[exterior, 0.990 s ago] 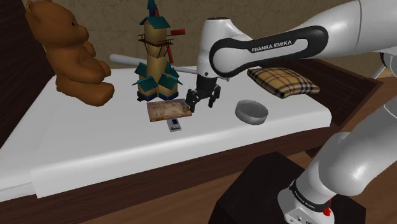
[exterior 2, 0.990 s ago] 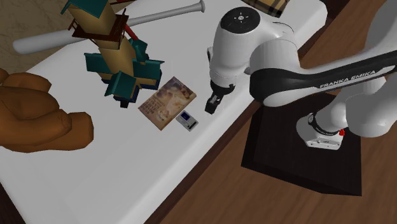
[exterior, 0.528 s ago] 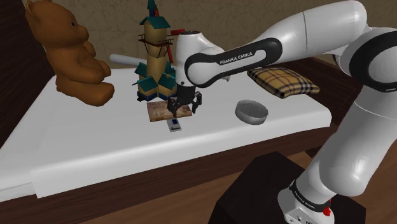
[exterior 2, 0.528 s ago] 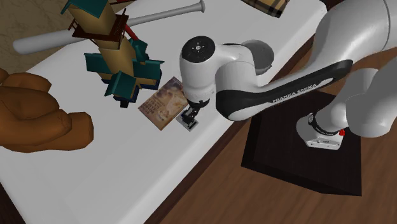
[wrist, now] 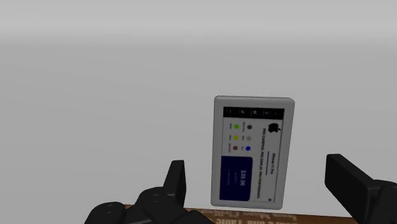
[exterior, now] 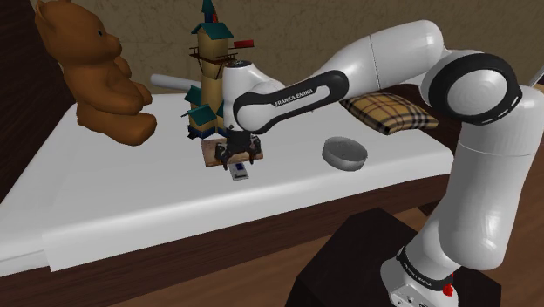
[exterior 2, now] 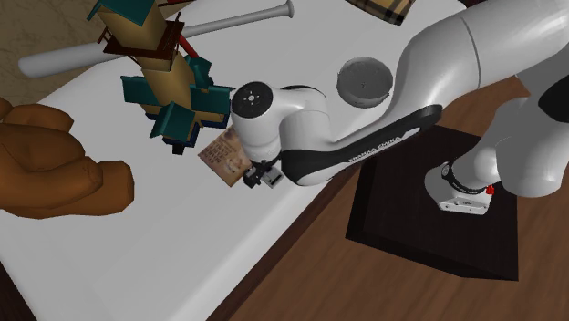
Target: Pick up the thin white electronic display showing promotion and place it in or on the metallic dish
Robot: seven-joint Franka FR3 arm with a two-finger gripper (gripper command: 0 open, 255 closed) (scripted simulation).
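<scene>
The thin white display [wrist: 251, 153] lies flat on the white surface, showing coloured dots and a blue price panel. It touches the edge of a brown picture book [exterior 2: 222, 152]. My gripper [wrist: 257, 168] hangs open just above the display, with one finger on each side and neither touching it. In the shoulder view the gripper [exterior: 235, 158] hovers over the display [exterior: 238, 173]. The grey metallic dish [exterior: 345, 153] sits toward that view's right, well apart from my gripper. In the second exterior view the gripper [exterior 2: 258, 175] covers most of the display, and the dish [exterior 2: 365, 82] lies beyond my arm.
A tall wooden toy tower [exterior: 214, 74] stands just behind the book. A brown teddy bear [exterior: 105, 74] sits at the far left, a grey bat [exterior 2: 155, 41] lies at the back, and a plaid cushion [exterior: 388, 111] is behind the dish. The surface's front edge [exterior: 261, 218] is near the display.
My arm swung toward the shoulder view's left, from beside the book near the dish side to directly over the display, and dropped lower. The fingers stayed open.
</scene>
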